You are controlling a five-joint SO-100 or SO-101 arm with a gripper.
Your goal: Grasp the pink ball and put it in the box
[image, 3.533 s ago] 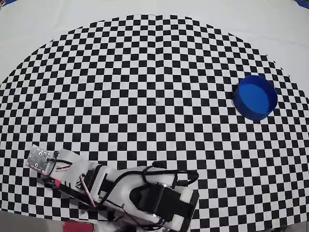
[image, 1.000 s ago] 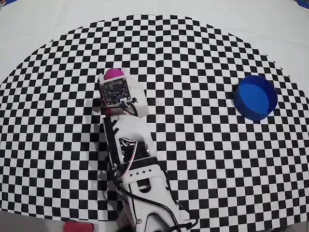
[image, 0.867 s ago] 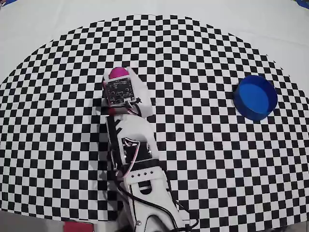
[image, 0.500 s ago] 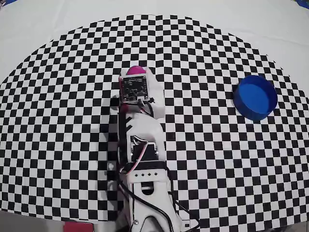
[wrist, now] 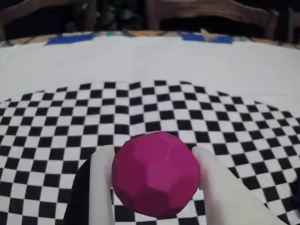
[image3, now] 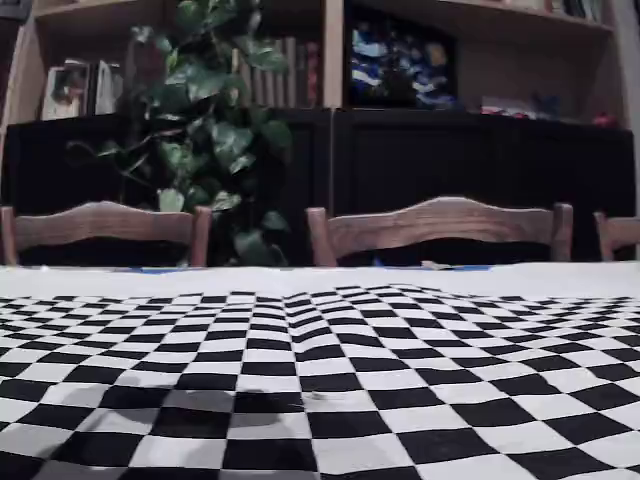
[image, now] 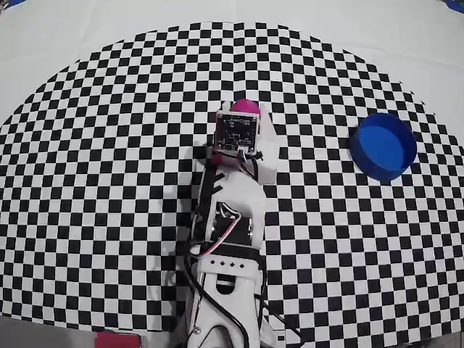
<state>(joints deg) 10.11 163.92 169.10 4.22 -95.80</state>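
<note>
Jaws (wrist: pixel 154 187): your two white fingers (wrist: pixel 101 187) are pinching the pink ball, one pressed on each side of it in the wrist view.
Pink ball (wrist: pixel 155 173): it sits between the jaws, faceted on its surface; in the overhead view only its top edge (image: pixel 244 106) peeks out past the wrist camera board.
Box (image: pixel 383 145): round and bright blue, standing on the checkered cloth well apart from the jaws, off to their right in the overhead view; nothing shows inside it.
Arm (image: pixel 228 246): white, running from the bottom edge of the overhead view up to the jaws near the middle of the cloth.
Worktop (image: pixel 109 181): covered by a black-and-white checkered cloth (image3: pixel 400 400), with plain white beyond its curved edge.
Background: in the fixed view you see wooden chairs (image3: pixel 440 230), a leafy plant (image3: pixel 215 140) and dark shelving behind.
Writing: you can read no brand, label or lettering in any view; the shelf items are too blurred to tell.
</note>
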